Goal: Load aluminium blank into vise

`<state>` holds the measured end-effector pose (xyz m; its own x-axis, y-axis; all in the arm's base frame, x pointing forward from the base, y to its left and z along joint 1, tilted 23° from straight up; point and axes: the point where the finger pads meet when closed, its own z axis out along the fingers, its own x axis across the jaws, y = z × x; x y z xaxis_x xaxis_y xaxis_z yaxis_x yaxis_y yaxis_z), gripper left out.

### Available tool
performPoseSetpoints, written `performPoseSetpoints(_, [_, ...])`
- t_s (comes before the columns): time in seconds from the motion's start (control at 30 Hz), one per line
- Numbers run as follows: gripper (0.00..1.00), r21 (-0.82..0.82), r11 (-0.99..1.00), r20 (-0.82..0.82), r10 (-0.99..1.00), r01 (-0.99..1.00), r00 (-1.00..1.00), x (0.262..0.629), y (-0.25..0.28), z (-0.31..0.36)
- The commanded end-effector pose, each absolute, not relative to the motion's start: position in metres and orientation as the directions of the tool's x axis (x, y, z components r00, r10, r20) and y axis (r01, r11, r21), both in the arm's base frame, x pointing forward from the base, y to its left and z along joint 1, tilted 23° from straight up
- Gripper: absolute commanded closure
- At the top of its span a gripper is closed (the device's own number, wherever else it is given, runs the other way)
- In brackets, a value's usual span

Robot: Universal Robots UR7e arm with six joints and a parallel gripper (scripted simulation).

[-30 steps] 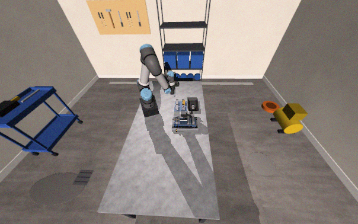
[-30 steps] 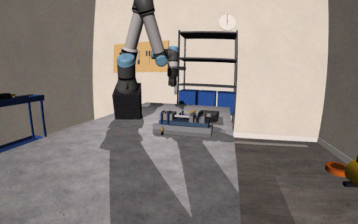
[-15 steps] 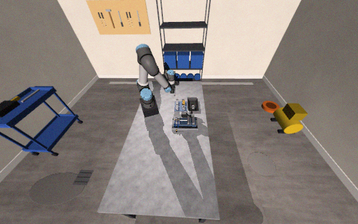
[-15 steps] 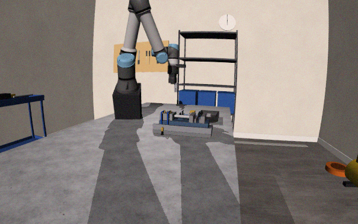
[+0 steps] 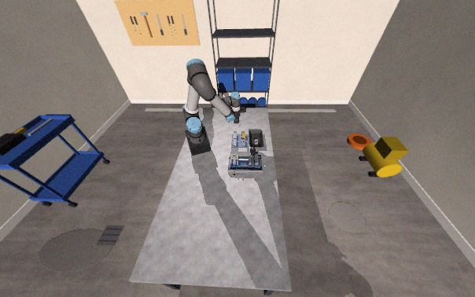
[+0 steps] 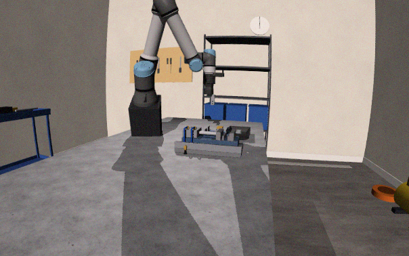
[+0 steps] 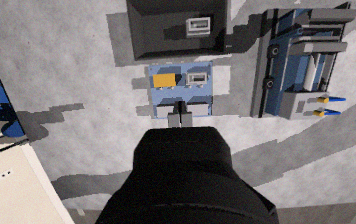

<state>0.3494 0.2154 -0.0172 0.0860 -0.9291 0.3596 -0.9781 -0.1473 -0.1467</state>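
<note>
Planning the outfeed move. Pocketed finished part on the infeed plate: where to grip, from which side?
Come straight down: the finished part lies flat, pocket up, on the infeed plate. Close the jaws across its long outer walls; the brass blank sits close beside one short end. The gripper is shut and empty, so open first.

1. A long grey bench runs down the middle of the room.
2. A grey arm with blue joints stands on a black pedestal at the bench's far left.
3. A pale blue infeed plate, a dark outfeed tray and a blue-grey vise lie right of the pedestal.
4. A blue cart stands far left.
</note>
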Motion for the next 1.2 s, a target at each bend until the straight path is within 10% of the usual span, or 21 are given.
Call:
performPoseSetpoints(0.0, [1.0, -0.144, -0.146, 0.36, -0.929, -0.979, 0.086, 0.408, 0.224, -0.013])
performPoseSetpoints(1.17, [1.0, -0.144, -0.146, 0.361, -0.929, -0.979, 0.086, 0.442, 0.219, -0.025])
